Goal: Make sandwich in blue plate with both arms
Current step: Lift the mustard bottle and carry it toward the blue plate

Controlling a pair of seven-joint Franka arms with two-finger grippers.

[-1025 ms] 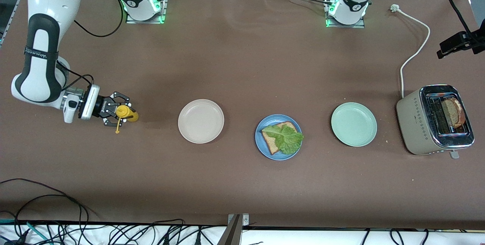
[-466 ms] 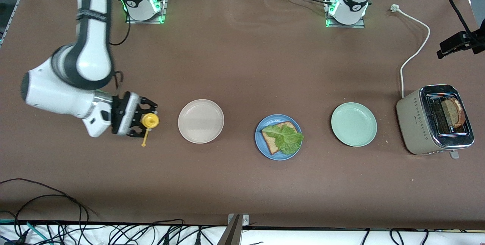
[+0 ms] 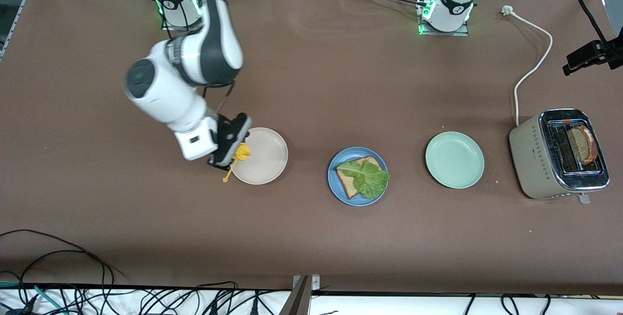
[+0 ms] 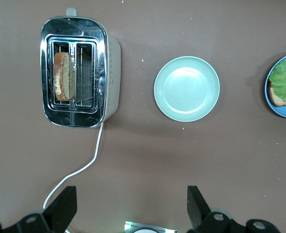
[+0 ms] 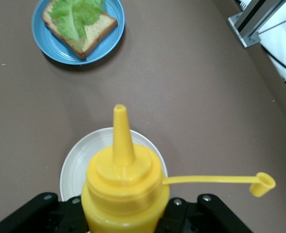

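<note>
Sandwich (image 3: 362, 177) open-faced, lettuce (image 3: 367, 176) on bread

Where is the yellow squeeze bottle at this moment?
The right pincer is shut on the yellow squeeze bottle, in the air over the edge of the beige-white plate, toward the right arm's end of the table from the blue plate.

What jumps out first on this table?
The right tool is shut on a yellow squeeze bottle, cap dangling, over the beige plate's edge. Beside that plate, the blue plate holds a bread slice topped with lettuce. At the left arm's end of the table, a toaster holds more bread.
</note>
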